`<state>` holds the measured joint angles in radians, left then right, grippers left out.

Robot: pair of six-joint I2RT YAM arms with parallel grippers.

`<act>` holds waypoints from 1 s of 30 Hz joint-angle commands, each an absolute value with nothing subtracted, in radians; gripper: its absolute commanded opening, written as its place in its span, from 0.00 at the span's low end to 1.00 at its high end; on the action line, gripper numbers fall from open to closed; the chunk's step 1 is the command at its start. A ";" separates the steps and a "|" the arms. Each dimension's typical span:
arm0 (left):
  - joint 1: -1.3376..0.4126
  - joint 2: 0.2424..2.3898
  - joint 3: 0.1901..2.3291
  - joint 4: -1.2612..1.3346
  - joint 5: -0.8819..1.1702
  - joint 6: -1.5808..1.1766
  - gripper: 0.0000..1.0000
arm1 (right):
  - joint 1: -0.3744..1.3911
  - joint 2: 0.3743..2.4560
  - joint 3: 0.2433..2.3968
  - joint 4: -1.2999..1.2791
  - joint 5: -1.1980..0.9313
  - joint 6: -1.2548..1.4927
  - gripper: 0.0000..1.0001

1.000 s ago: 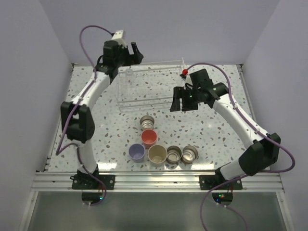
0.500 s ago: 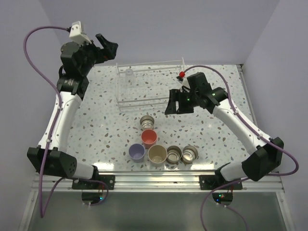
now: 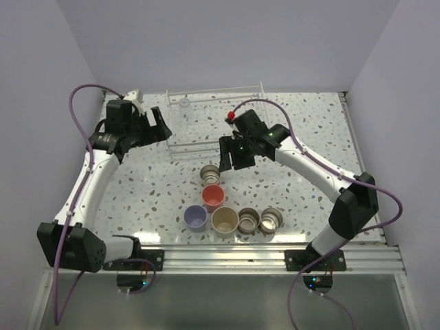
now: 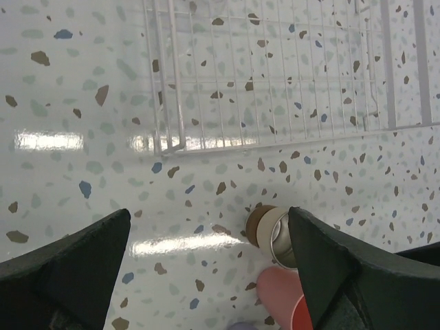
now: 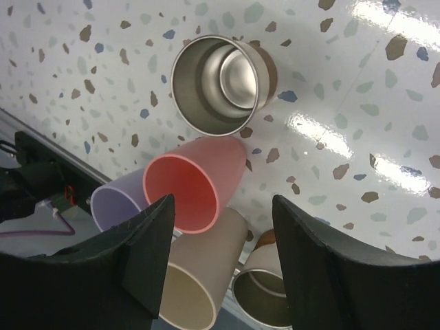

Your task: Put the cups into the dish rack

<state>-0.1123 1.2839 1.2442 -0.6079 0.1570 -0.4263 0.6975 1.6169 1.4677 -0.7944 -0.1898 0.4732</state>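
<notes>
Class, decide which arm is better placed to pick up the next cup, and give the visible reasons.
Right. The right arm hangs with open jaws close over the steel cup nearest the dish rack. The left arm sits off by the rack's left end.

Whole surface [image 3: 158,185] is taken in from high above the near edge, tilted toward the far side. Left wrist view is aimed down at a dish rack [image 4: 275,75] corner; right wrist view is pointed steeply down, closer. One steel cup [image 5: 216,82] is shared by all three.
</notes>
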 commanded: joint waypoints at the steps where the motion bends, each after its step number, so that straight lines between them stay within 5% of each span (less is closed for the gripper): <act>1: -0.112 1.215 1.227 -0.665 0.147 -0.434 1.00 | 0.712 1.658 1.456 -0.710 -0.135 0.531 0.62; 9: -0.112 1.209 1.215 -0.739 0.118 -0.434 1.00 | 0.716 1.736 1.379 -0.557 -0.107 0.655 0.61; 21: -0.112 1.006 1.075 -0.525 0.098 -0.445 1.00 | 0.719 1.845 1.416 -0.551 -0.025 0.690 0.53; 25: -0.112 1.106 1.144 -0.641 0.112 -0.419 0.94 | 0.724 1.871 1.420 -0.551 -0.025 0.693 0.50; 30: -0.112 1.101 1.131 -0.609 0.104 -0.400 0.93 | 0.735 1.888 1.428 -0.554 -0.005 0.693 0.34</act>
<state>-0.1123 1.1233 1.1160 -0.6273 0.1101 -0.4252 0.7242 1.8858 1.3865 -0.5709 -0.0418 0.6785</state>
